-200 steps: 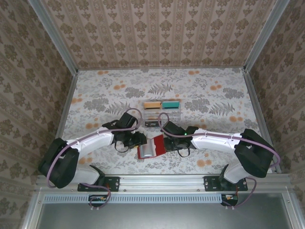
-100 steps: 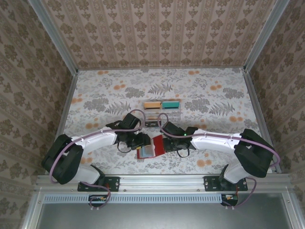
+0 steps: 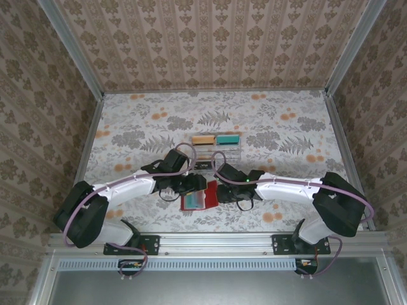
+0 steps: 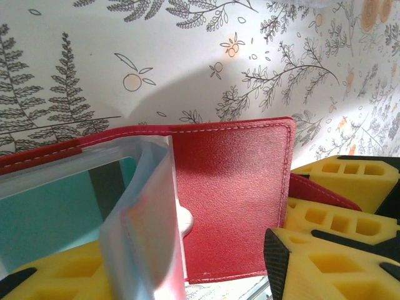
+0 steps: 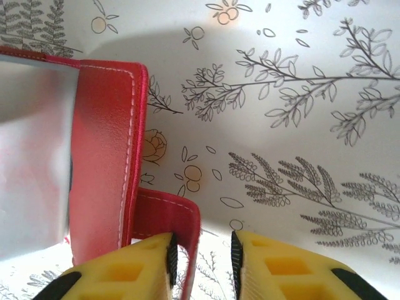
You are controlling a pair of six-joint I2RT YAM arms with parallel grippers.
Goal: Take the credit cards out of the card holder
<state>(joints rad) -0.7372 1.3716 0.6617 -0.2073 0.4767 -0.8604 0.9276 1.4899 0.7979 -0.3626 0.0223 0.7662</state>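
The red card holder (image 3: 194, 202) lies open on the table between my two grippers. In the left wrist view its red inner flap (image 4: 234, 200) lies flat, and a clear plastic sleeve (image 4: 147, 212) stands up from it with a teal card (image 4: 56, 200) behind. My left gripper (image 4: 184, 250) is open, its fingers wide apart on either side of the sleeve. My right gripper (image 5: 201, 247) is open at the holder's right edge. The red closing tab (image 5: 169, 215) sits between its fingers, touching the left pad and apart from the right pad.
A clear compartment tray (image 3: 216, 147) with orange and teal contents stands just behind the grippers. Patterned walls enclose the table on three sides. The metal rail (image 3: 216, 244) with the arm bases runs along the near edge.
My left gripper has moved right, from beside the card holder to over its left part. The holder's grey inner face shows less. The right arm has hardly moved.
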